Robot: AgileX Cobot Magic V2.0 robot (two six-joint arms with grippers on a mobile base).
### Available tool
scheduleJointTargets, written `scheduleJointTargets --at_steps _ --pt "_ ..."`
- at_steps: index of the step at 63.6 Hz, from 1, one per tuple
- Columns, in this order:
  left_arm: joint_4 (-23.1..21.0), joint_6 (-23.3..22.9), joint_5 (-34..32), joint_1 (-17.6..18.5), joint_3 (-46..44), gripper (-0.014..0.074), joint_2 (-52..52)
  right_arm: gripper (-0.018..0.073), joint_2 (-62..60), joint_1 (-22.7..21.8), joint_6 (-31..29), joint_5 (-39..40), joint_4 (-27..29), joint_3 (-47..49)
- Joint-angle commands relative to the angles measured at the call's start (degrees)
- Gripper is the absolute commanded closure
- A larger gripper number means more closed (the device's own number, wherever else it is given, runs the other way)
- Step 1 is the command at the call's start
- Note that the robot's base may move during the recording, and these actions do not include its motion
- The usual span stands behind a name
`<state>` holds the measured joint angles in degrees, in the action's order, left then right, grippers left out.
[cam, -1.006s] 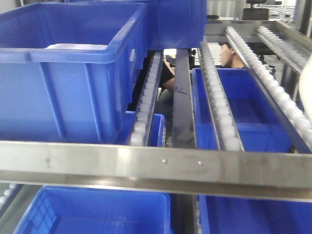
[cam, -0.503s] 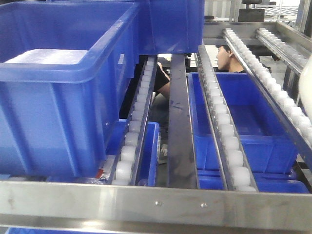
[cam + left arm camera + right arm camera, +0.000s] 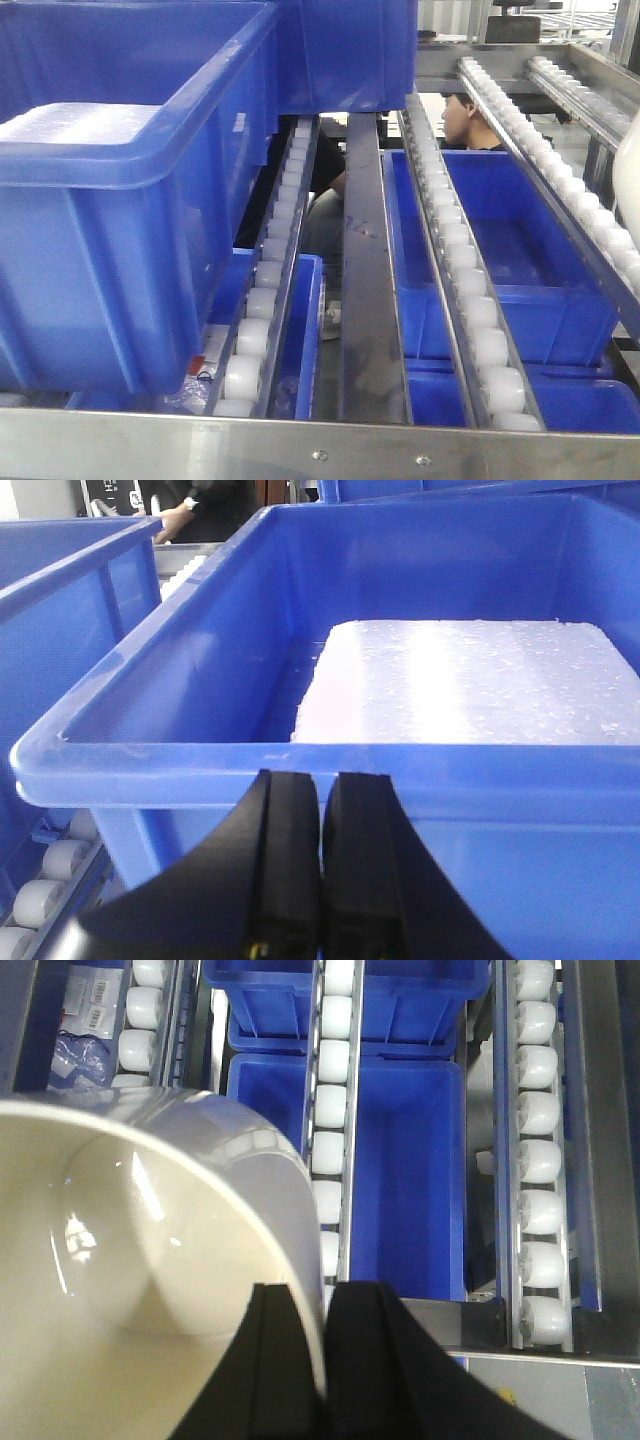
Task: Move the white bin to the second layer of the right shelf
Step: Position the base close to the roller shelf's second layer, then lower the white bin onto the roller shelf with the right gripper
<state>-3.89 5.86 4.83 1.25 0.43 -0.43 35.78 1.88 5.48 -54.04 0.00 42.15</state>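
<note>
The white bin fills the lower left of the right wrist view, glossy and empty, held above the roller rails. My right gripper is shut on its rim, one finger inside the wall and one outside. In the front view only a sliver of the white bin shows at the right edge. The right shelf second layer is long rails of white rollers behind a riveted steel front lip. My left gripper is shut on nothing, just in front of a blue crate's rim.
A large blue crate holding a white foam slab sits on the tier's left side. Another blue crate stands behind it. More blue crates lie on the layer below. A person is behind the rack.
The front view has risen and moved closer: the steel front lip has slid down to the bottom of the frame. The white bin stays at the right edge.
</note>
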Motion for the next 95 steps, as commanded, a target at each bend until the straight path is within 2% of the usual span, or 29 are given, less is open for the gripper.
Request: scheduleJointTargets --at_steps 1,39,45,52,63,78,95 --pt "-0.3 -0.1 -4.8 0.0 2.1 0.0512 -0.9 0.0511 0.2 -0.4 -0.3 4.1 0.0 1.6" --pt "-0.3 -0.1 -4.8 0.0 2.1 0.0512 -0.9 0.0511 0.2 -0.4 -0.3 5.0 0.0 1.6" --pt "-0.3 -0.1 -4.8 0.0 2.1 0.0512 -0.9 0.0511 0.8 -0.4 0.5 7.4 2.2 1.6" --pt "-0.3 -0.1 -4.8 0.0 2.1 0.0512 -0.9 0.0511 4.4 -0.4 1.7 10.4 4.5 1.6" --pt "-0.3 -0.1 -4.8 0.0 2.1 0.0512 -0.9 0.0511 13.4 -0.4 1.7 11.3 4.5 1.6" --pt "-0.3 -0.1 -4.8 0.0 2.1 0.0512 -0.9 0.0511 24.1 -0.4 1.7 17.9 3.9 1.6" --pt "-0.3 -0.1 -4.8 0.0 2.1 0.0512 -0.9 0.0511 28.9 -0.4 1.7 17.8 1.6 1.6"
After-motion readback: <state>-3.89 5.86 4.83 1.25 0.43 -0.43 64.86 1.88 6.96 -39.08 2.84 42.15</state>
